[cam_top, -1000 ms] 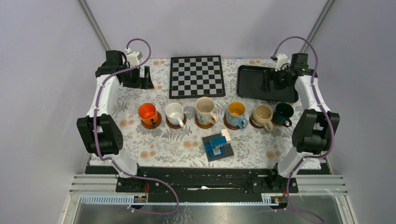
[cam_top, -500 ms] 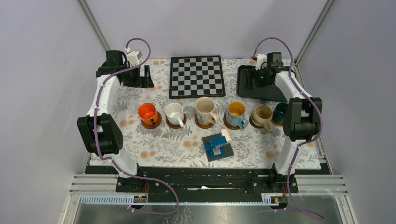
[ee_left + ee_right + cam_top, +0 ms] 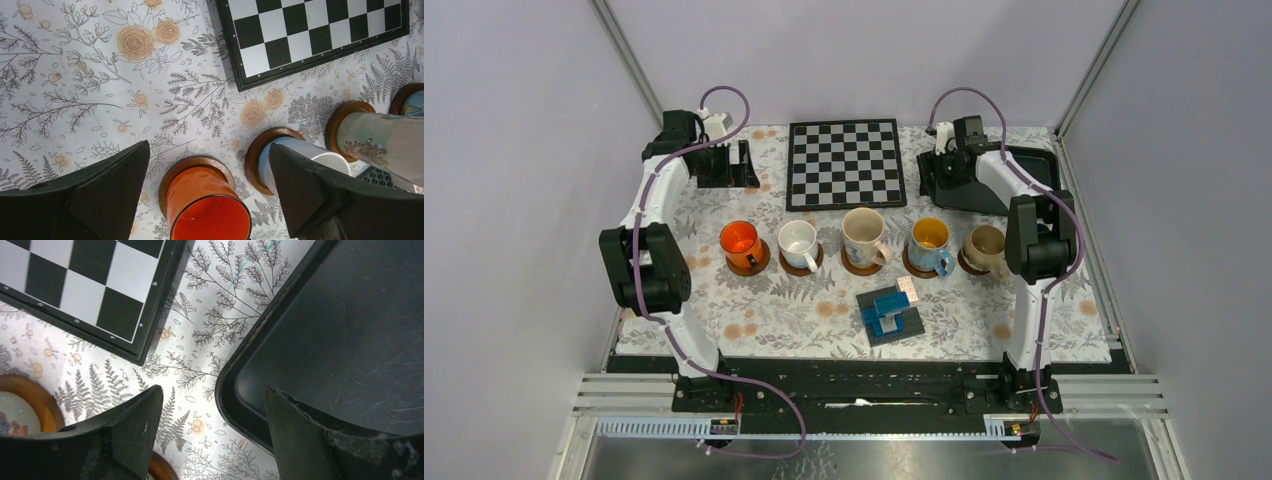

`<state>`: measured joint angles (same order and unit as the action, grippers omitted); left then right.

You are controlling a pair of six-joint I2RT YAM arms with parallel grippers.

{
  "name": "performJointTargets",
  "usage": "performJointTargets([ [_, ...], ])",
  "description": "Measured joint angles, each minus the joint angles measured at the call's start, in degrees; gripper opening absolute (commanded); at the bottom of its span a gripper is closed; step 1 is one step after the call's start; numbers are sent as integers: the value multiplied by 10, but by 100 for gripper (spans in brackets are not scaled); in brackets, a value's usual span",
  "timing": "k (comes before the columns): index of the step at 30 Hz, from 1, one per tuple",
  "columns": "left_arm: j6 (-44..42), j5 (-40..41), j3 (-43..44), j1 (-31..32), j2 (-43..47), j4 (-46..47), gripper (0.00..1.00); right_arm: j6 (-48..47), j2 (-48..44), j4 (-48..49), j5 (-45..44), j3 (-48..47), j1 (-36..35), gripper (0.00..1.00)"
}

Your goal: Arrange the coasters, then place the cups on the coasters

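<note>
Right arm has swung leftward over the black tray (image 3: 1036,168) since the earlier frame; right pincer (image 3: 212,390) now sits at the tray's left rim rather than its right side; the arm's elbow now hides the dark green cup, seen earlier at the right end of the row; left arm has shifted slightly inward; cups and coasters unmoved.

Item list, left to right, on the floral worktop (image 3: 724,305):
- left pincer (image 3: 209,147): far-left corner, beside the chessboard (image 3: 845,163); jaws spread wide, nothing between them; orange and white cups below in its wrist view;
- orange cup (image 3: 741,241): upright on a coaster;
- white cup (image 3: 798,240): upright on a coaster, just right of orange;
- patterned cream cup (image 3: 862,233): upright on a coaster, centre of the row;
- block stack (image 3: 891,313): blue and grey, nearer than the row;
- blue cup (image 3: 930,240): yellow-orange inside, on a coaster;
- beige cup (image 3: 984,245): on a coaster, touching the right arm's outline;
- coasters (image 3: 192,161): brown discs, one under each visible cup, in a single row;
- right pincer: jaws apart, gripping nothing, straddling tray rim and cloth.
</note>
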<state>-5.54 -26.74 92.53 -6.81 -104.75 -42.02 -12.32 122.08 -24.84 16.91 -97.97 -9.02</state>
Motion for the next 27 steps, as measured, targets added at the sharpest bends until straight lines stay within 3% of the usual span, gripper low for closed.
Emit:
performJointTargets([
  [7,1,0,0,1,0,12,99,2,41,0,-11,-5,-3,78],
  [15,-3,1,0,1,0,15,99,10,50,0,-5,8,-2,61],
  [27,-7,3,-20,1,7,27,99,21,9,3,7,76,-1,57],
])
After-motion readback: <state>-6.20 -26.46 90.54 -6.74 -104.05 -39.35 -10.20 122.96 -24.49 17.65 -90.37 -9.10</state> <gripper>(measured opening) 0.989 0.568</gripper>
